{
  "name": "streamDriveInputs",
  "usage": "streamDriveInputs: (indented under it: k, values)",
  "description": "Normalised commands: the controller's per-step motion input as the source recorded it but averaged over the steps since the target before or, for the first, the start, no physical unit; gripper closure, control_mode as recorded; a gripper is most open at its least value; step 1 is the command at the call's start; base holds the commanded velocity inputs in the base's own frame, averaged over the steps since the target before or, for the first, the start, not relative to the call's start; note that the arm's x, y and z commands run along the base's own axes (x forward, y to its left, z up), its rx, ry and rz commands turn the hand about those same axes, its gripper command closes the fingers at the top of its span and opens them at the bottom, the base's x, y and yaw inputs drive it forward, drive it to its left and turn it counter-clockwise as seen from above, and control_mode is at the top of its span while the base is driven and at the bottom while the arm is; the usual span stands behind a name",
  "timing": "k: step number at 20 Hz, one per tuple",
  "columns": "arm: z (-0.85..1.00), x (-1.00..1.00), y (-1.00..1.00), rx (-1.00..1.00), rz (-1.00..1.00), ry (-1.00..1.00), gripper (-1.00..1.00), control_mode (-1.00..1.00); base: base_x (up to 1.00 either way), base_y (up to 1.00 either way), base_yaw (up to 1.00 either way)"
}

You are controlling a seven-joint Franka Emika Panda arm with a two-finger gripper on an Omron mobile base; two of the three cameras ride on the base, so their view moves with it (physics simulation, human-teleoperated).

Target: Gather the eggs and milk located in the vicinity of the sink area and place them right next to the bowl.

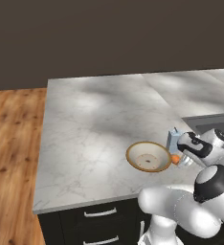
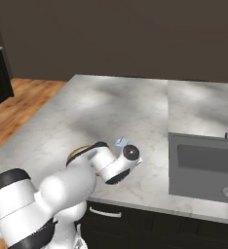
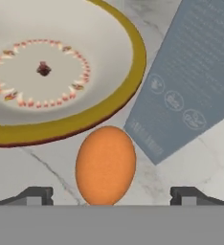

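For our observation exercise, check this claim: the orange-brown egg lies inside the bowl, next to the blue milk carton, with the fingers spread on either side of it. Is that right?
Not quite. The hand view shows the orange-brown egg lying on the marble counter just outside the bowl, not in it. The rest holds: the milk carton is beside it, and the fingers stand spread.

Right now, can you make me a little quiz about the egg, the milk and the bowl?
1. True or false: the orange-brown egg lies inside the bowl.
2. What stands beside the bowl, near the egg? A) a mug B) the light blue milk carton C) a pan
3. Fill in: the end effector hovers over the egg with its jaws ____.

Key:
1. False; it lies on the counter, just outside the rim.
2. B
3. open
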Motion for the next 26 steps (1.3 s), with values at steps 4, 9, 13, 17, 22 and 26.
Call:
streamDriveInputs:
  k: [4, 9, 13, 17, 22, 26]
  values:
    - [0.55, -0.49, 0.00, -0.08, 0.00, 0.00, -1.00, -1.00, 0.00, 0.00, 0.00]
    - [0.54, -0.36, 0.13, -0.28, -0.08, 0.10, -1.00, -1.00, 0.00, 0.00, 0.00]
    - [0.25, 0.13, 0.22, -0.33, -0.52, 0.27, -1.00, -1.00, 0.00, 0.00, 0.00]
    - [0.00, 0.44, -0.08, -0.06, -0.61, 0.11, -1.00, -1.00, 0.00, 0.00, 0.00]
    - [0.13, -0.05, 0.00, 0.26, -0.85, -0.12, -1.00, -1.00, 0.00, 0.00, 0.00]
    - [0.39, -0.19, -0.04, 0.57, -0.60, -0.11, -1.00, -1.00, 0.00, 0.00, 0.00]
